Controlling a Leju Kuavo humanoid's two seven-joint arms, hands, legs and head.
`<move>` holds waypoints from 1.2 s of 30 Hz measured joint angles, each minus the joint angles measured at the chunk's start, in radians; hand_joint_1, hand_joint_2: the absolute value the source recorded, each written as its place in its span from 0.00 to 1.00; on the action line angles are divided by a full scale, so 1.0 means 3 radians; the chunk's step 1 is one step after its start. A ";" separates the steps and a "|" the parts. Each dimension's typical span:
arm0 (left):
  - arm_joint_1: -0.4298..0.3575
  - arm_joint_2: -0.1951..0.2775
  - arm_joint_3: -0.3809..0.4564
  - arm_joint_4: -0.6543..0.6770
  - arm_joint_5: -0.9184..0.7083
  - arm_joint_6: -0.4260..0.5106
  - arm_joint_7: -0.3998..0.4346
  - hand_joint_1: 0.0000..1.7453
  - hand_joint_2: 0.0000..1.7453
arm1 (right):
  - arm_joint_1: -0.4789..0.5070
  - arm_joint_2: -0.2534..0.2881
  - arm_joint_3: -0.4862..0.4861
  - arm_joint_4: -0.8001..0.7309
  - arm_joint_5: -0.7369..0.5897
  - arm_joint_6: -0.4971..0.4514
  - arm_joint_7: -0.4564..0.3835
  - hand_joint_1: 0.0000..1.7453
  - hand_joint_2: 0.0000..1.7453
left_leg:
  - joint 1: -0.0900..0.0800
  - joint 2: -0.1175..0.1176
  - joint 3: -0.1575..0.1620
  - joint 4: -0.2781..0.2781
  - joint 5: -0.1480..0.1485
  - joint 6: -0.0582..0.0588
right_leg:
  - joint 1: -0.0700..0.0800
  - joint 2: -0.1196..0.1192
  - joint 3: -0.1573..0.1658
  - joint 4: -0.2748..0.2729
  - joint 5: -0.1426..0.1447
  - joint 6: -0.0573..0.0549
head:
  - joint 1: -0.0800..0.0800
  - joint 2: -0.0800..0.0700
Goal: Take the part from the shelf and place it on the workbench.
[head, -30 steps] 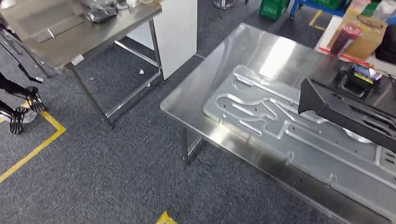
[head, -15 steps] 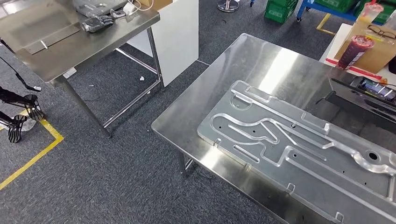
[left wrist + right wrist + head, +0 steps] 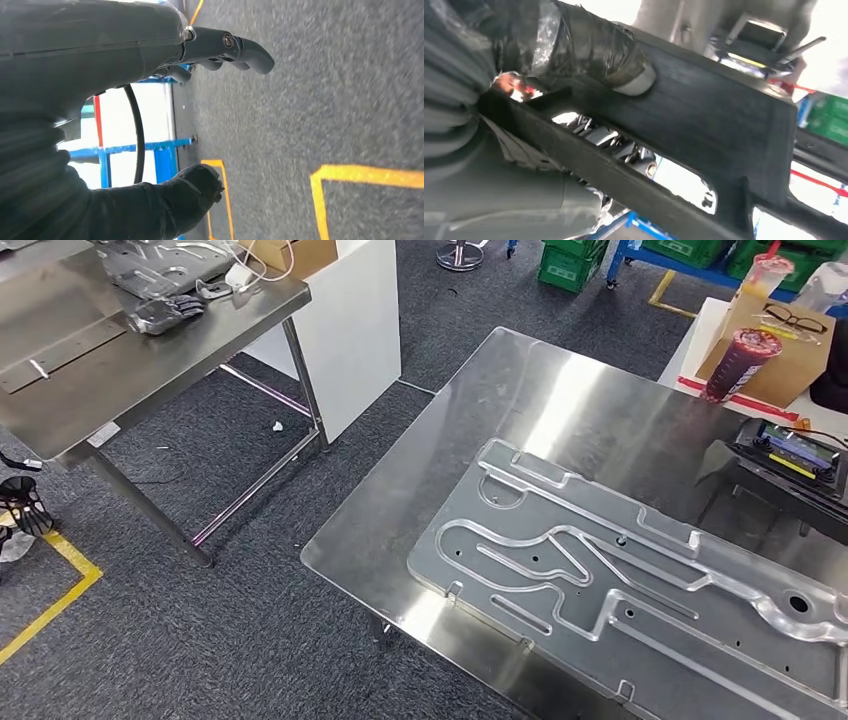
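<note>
Gripping the part [image 3: 704, 125], our right hand [image 3: 589, 55] is partly hidden behind it. It is a black, flat bar with cutouts. Our left hand [image 3: 200, 115] holds nothing, fingers apart.

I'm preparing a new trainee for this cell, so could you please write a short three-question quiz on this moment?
1. True or false: the right hand holds the black part.
2. What lies on the workbench: A) grooved metal plate, B) green crate, C) cardboard box?
3. Fill in: the left hand hangs over grey ____ marked with yellow lines.

Key: 1 true; 2 A, the grooved metal plate; 3 carpet.
</note>
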 joint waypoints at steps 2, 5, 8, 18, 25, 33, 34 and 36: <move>-0.0019 -0.0003 0.0010 0.0000 -0.0003 0.0010 -0.0005 0.00 1.00 | -0.0021 0.0112 0.0047 0.0019 0.0070 -0.0044 -0.0013 1.00 1.00 | 0.0003 0.0057 0.0062 -0.0060 -0.0013 0.0023 | -0.0004 -0.0097 -0.0172 0.0346 -0.0170 0.0032 | 0.0009 0.0000; -0.0033 -0.0007 0.0017 0.0000 -0.0013 0.0008 -0.0010 0.00 1.00 | -0.0029 0.0269 0.0187 0.0062 0.0185 -0.0111 -0.0018 1.00 1.00 | -0.0002 0.0136 0.0110 -0.0056 -0.0070 0.0032 | -0.0022 -0.0141 -0.0481 0.0766 -0.0226 0.0068 | 0.0009 0.0000; -0.0035 -0.0010 0.0028 0.0000 -0.0022 0.0002 -0.0017 0.00 1.00 | -0.0035 0.0367 0.0331 0.0113 0.0260 -0.0195 0.0004 1.00 1.00 | -0.0005 0.0217 0.0164 -0.0021 -0.0141 0.0015 | -0.0027 -0.0231 -0.0343 0.0265 0.0172 0.0066 | 0.0008 0.0000; -0.0048 -0.0015 0.0037 0.0000 -0.0026 0.0001 -0.0025 0.00 1.00 | -0.0066 0.0473 0.0548 0.0176 0.0289 -0.0236 0.0018 1.00 1.00 | 0.0001 0.0123 -0.0082 0.0700 -0.0615 -0.0131 | -0.0025 -0.0127 -0.0230 -0.0082 0.0355 -0.0090 | -0.0009 0.0000; -0.0042 -0.0011 0.0037 0.0000 -0.0026 0.0001 -0.0025 0.00 1.00 | -0.0083 0.0507 0.0608 0.0190 0.0289 -0.0238 0.0018 1.00 1.00 | 0.0008 -0.0096 0.0208 0.0089 -0.0237 -0.0075 | -0.0015 0.0104 -0.0223 -0.0073 0.0350 -0.0067 | -0.0007 0.0000; -0.0045 -0.0009 0.0040 0.0000 -0.0034 0.0002 -0.0031 0.00 1.00 | -0.0125 0.0584 0.0724 0.0229 0.0394 -0.0384 0.0069 1.00 1.00 | 0.0009 0.0079 0.0295 -0.0119 -0.0182 0.0026 | -0.0022 -0.0118 -0.0509 0.0447 0.0053 0.0070 | 0.0005 0.0000; -0.0045 -0.0010 0.0041 0.0000 -0.0036 0.0000 -0.0032 0.00 1.00 | -0.0128 0.0612 0.0775 0.0246 0.0437 -0.0450 0.0086 1.00 1.00 | 0.0005 0.0104 0.0292 -0.0117 -0.0184 0.0027 | -0.0025 -0.0141 -0.0602 0.0640 -0.0028 0.0079 | 0.0004 0.0000; -0.0046 -0.0010 0.0041 0.0000 -0.0046 -0.0009 -0.0031 0.00 1.00 | -0.0128 0.0668 0.0902 0.0295 0.0538 -0.0586 0.0130 1.00 1.00 | -0.0003 0.0143 0.0290 -0.0113 -0.0189 0.0027 | -0.0031 -0.0153 -0.0645 0.0743 -0.0009 0.0084 | 0.0004 0.0000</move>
